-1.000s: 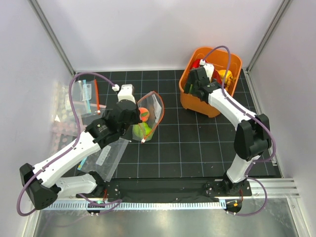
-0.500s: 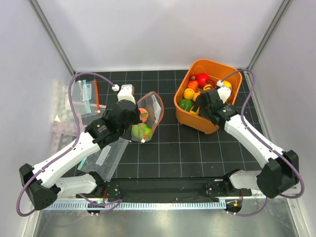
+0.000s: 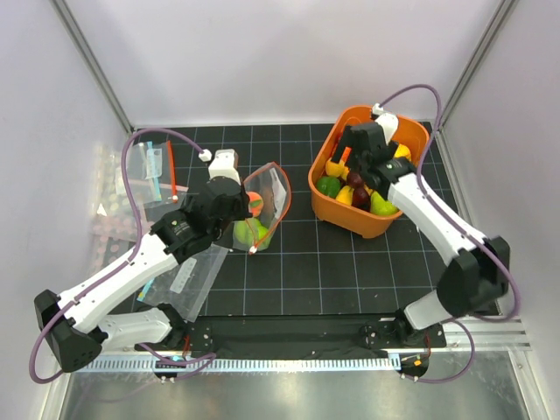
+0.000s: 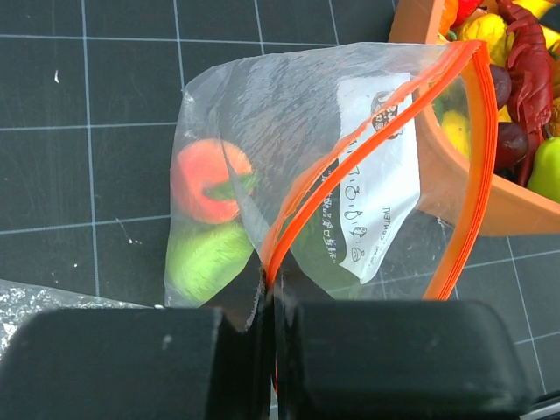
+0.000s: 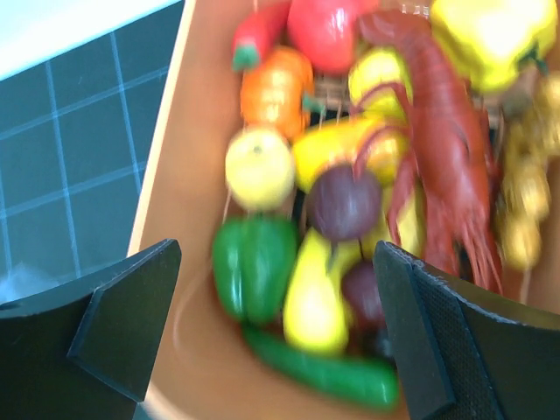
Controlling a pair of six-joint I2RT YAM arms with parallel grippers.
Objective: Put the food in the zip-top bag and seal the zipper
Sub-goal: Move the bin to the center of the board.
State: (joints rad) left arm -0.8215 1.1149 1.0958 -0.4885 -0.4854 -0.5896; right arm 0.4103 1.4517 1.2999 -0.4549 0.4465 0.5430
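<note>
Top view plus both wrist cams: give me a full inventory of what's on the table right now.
zip-top bag: one, clear, white label, mouth open, left of the bin.
zipper: one, orange-red, along the bag's mouth.
food in the bag: two seen, a red-orange piece and a green piece.
bin: one, orange, far right of the mat.
food in the bin: a heap, too blurred to count; red, orange, yellow, green, dark purple.
spare bags: several, clear, one teal-edged, at the left edge.
flat bag: one, clear, under the left arm.
mat: one, black, gridded.
left tool: shut on the bag's zipper edge.
right tool: open, above the bin's food.
</note>
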